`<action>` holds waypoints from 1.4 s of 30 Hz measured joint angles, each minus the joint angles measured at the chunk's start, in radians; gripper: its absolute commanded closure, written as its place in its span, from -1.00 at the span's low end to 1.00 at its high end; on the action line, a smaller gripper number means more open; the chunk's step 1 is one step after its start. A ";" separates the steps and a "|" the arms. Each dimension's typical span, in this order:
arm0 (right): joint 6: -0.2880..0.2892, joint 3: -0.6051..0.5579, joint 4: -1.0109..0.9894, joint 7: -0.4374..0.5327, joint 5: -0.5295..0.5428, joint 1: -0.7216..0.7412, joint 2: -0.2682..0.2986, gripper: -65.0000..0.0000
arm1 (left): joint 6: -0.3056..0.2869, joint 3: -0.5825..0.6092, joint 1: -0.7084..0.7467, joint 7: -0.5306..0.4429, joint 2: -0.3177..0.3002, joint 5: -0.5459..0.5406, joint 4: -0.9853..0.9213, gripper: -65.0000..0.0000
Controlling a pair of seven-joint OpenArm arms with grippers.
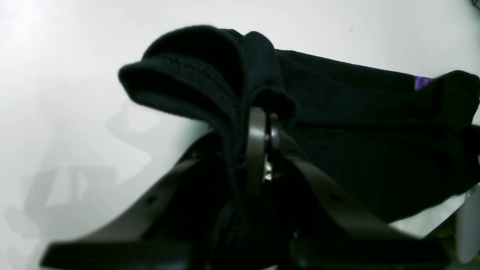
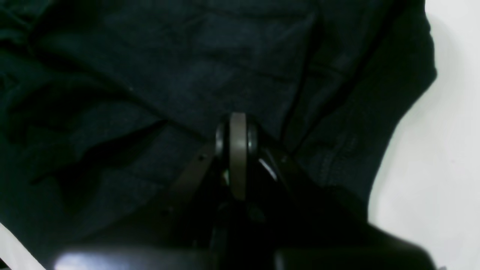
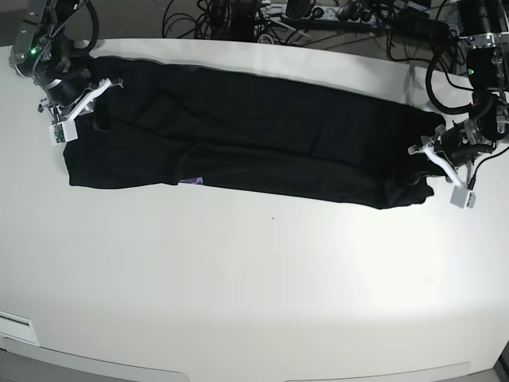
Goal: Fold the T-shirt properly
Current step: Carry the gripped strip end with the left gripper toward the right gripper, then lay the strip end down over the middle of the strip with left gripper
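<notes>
The black T-shirt [image 3: 262,143] lies stretched in a long band across the white table [image 3: 254,278], from far left to right. A small purple patch of print [image 3: 191,181] peeks out at its front edge. At the band's right end, my left gripper [image 3: 427,162] is shut on a bunched fold of cloth. In the left wrist view the left gripper [image 1: 261,123] pinches the T-shirt [image 1: 337,112], lifted slightly off the table. My right gripper [image 3: 79,110] is at the left end. The right wrist view has the right gripper [image 2: 238,122] shut with the T-shirt [image 2: 150,75] creased around its tip.
Cables and equipment [image 3: 318,16] crowd the table's far edge behind the shirt. A white label [image 3: 16,326] lies at the front left corner. Both arm bases stand at the far corners.
</notes>
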 measured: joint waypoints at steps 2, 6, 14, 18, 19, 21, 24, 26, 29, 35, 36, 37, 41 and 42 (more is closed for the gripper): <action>0.000 0.000 -0.012 0.005 0.001 0.003 0.000 1.00 | -0.018 0.000 0.000 0.000 -0.001 -0.039 0.000 1.00; 0.004 0.000 -0.012 0.005 0.001 0.003 0.000 1.00 | -0.177 0.000 -0.005 0.076 0.000 -0.297 -0.003 1.00; -0.003 0.000 -0.012 0.002 0.001 0.005 0.000 1.00 | -0.257 -0.001 -0.006 0.166 0.117 -0.376 0.058 1.00; -0.003 0.000 -0.012 -0.011 0.001 0.005 0.000 1.00 | -0.257 -0.001 -0.004 0.169 0.216 -0.380 0.058 1.00; -0.003 0.000 -0.012 -0.014 0.001 0.005 -0.001 1.00 | -0.257 -0.001 -0.001 0.169 0.238 -0.380 0.058 1.00; -0.003 0.000 -0.012 -0.014 0.002 0.005 0.002 1.00 | -0.263 0.000 0.001 0.178 0.280 -0.380 0.058 1.00; -0.003 0.000 -0.012 -0.015 0.006 0.005 0.002 1.00 | -0.285 0.017 0.000 0.179 0.334 -0.380 0.058 1.00; -0.003 0.000 -0.012 -0.016 0.006 0.005 0.002 1.00 | -0.285 0.036 0.001 0.171 0.362 -0.349 0.058 1.00; -0.003 0.000 -0.012 -0.018 0.008 0.005 0.005 1.00 | -0.285 0.068 0.006 0.140 0.386 -0.323 0.057 1.00; -0.003 0.000 -0.012 -0.025 0.009 0.005 0.005 1.00 | -0.285 0.123 0.011 0.130 0.418 -0.278 0.057 1.00; -0.003 0.000 -0.012 -0.026 0.009 0.005 0.005 1.00 | -0.285 0.137 0.011 0.130 0.422 -0.273 0.057 1.00; -0.003 0.000 -0.012 -0.025 0.009 0.005 0.005 1.00 | -0.285 0.149 0.011 0.130 0.427 -0.262 0.057 1.00; -0.003 0.000 -0.012 -0.027 0.014 0.005 0.014 1.00 | -0.285 0.174 0.011 0.124 0.435 -0.230 0.057 1.00; -0.003 0.000 -0.012 -0.043 0.037 0.005 0.019 1.00 | -0.285 0.177 0.011 0.114 0.435 -0.231 0.057 1.00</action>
